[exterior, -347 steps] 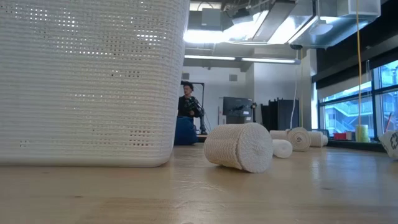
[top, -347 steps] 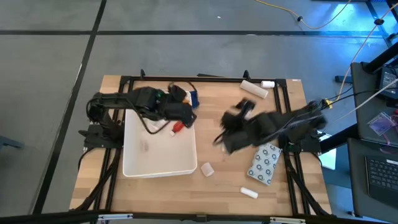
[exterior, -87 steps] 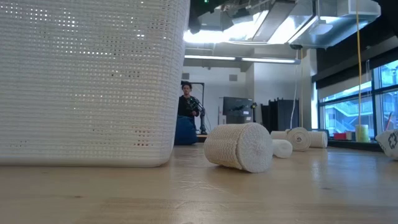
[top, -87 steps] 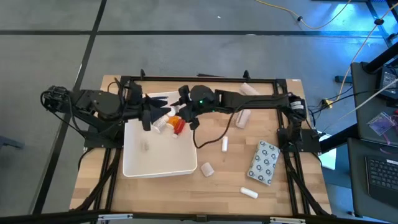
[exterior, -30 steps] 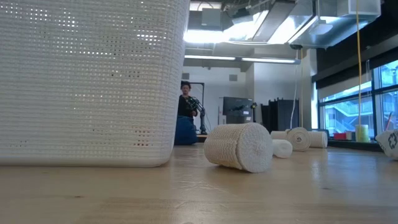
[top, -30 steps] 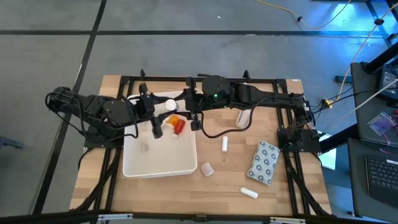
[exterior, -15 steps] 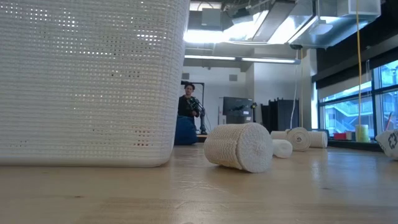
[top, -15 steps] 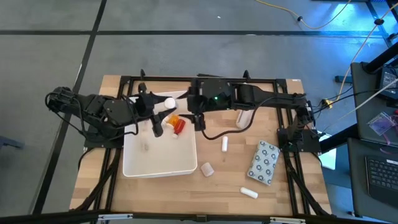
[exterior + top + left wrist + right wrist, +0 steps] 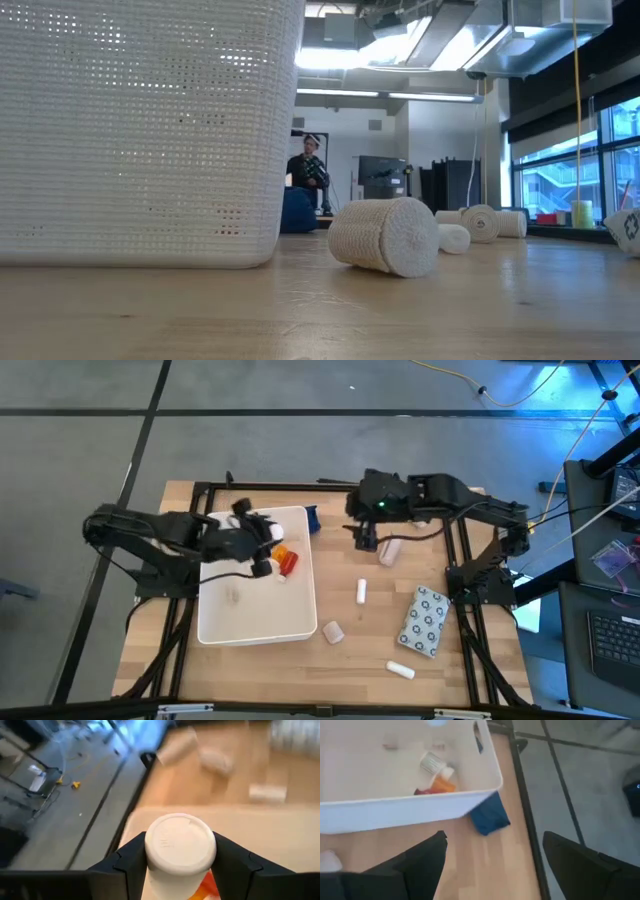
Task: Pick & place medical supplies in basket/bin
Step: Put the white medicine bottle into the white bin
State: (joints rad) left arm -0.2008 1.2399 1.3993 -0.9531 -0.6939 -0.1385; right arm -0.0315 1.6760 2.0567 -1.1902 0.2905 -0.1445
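The white bin (image 9: pixel 300 628) stands on the table's left half. My left gripper (image 9: pixel 180 862) hangs over its far part, shut on a white bottle (image 9: pixel 180 850) with a round white cap. On the bin's floor lie an orange bottle (image 9: pixel 442 784), a red bottle (image 9: pixel 422 791) and a white-capped bottle (image 9: pixel 432 762). A blue cloth (image 9: pixel 490 817) lies on the table at the bin's far right corner. My right gripper (image 9: pixel 365 538) is open over the table to the right of the bin, with nothing between its fingers (image 9: pixel 420 865). Neither gripper appears in the low view. My left gripper pinches the white bottle between its two fingers (image 9: pixel 132 862), one on each side just below the cap (image 9: pixel 180 842). The cap faces back toward the wrist. The bottle is lifted clear, above the bin's floor.
To the right of the bin lie a white roll (image 9: pixel 388 550), a small white tube (image 9: pixel 361 592), a beige roll (image 9: pixel 385 237), a dotted packet (image 9: pixel 425 622) and another white tube (image 9: pixel 401 670). Black frame rails (image 9: pixel 300 487) run along the table's edges.
My right gripper has drawn back from the bin's far right corner toward the table's right edge and has tipped downward. My left gripper has sunk a little and tipped down over the bin, with the white bottle still between its fingers.
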